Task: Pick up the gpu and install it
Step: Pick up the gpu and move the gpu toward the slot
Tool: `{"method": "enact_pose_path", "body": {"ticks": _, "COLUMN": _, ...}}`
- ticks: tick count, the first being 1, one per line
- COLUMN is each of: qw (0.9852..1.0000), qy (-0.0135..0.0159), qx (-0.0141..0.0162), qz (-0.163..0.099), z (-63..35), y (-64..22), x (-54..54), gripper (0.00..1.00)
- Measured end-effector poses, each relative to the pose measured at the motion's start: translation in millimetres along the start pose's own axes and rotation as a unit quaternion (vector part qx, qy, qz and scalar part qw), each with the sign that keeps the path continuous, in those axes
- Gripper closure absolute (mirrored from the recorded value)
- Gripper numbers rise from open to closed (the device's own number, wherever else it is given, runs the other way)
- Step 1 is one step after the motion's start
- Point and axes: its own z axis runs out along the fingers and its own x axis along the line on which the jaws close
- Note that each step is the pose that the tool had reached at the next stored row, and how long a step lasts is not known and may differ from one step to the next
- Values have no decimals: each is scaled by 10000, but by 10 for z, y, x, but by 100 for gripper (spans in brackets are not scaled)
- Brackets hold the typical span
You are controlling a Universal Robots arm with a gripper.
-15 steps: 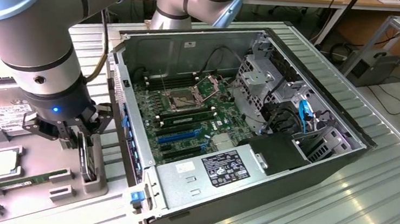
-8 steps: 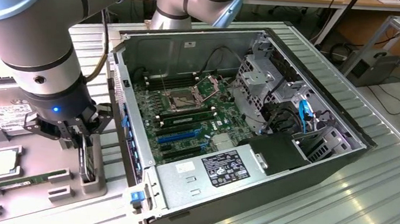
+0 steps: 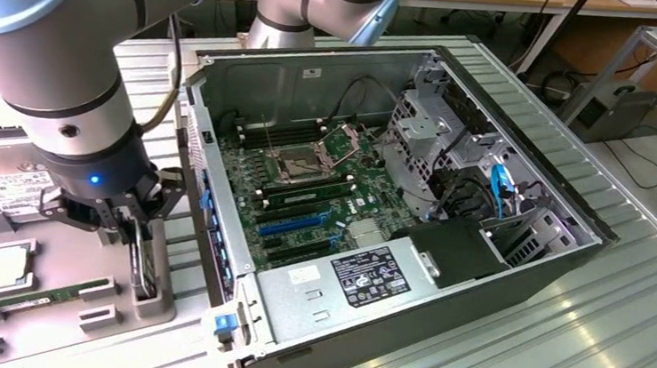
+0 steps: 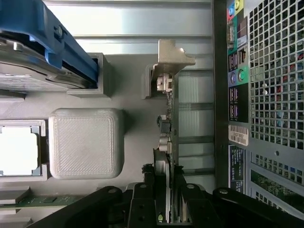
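the gpu (image 4: 169, 111) stands on edge in a grey holder (image 3: 161, 308), at the exterior view's left of the open case (image 3: 301, 88), leaving its thin top edge exposed; the gripper (image 3: 141, 237) reaches down from above, jaws clamped on that edge.

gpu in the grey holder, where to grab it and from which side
Probably the free top edge of the gpu, pinched across its two flat faces, straight down from above. It stands on edge in the grey holder, lower edge seated, and the board is thin.
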Motion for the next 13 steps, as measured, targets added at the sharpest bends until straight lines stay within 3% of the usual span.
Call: {"method": "enact_pose_path", "body": {"ticks": 13, "qw": 9999, "qy": 14, "qx": -7, "qz": -105, "z": -27, "y": 2, "x": -23, "gripper": 74}}
